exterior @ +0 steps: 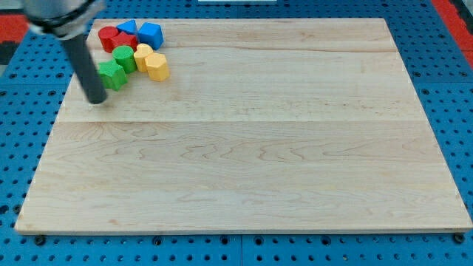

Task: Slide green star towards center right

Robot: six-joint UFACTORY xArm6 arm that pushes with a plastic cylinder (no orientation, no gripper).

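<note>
Dark and straight, the rod comes down from the view's top left, and my tip (97, 100) rests on the pale wooden board (244, 148) near its left edge. There are no jaws on this arm to spread or press together, only the bare rod end. The tip stands just to the left of the green star (113, 74), at its lower left corner; the rod overlaps the star's left edge in the view, so I cannot tell whether they touch or merely sit very close.

The green star lies in the board's upper left corner, at the lower left of a tight cluster of blocks and far from the center right. Above it and slightly right sits a second green block (124, 58), rounded, its exact shape hard to read. At the cluster's top left are two red blocks (111, 37), pressed together; their outlines are partly hidden by neighbours. To their right come two blue blocks: a smaller one (128, 29) that looks wedge-like, and a blue cube (151, 34) at the cluster's top right. Below the blue pair, two yellow blocks (151, 63) lie side by side, the right one looking hexagonal.

Around the board runs a blue perforated table surface (443, 89).
</note>
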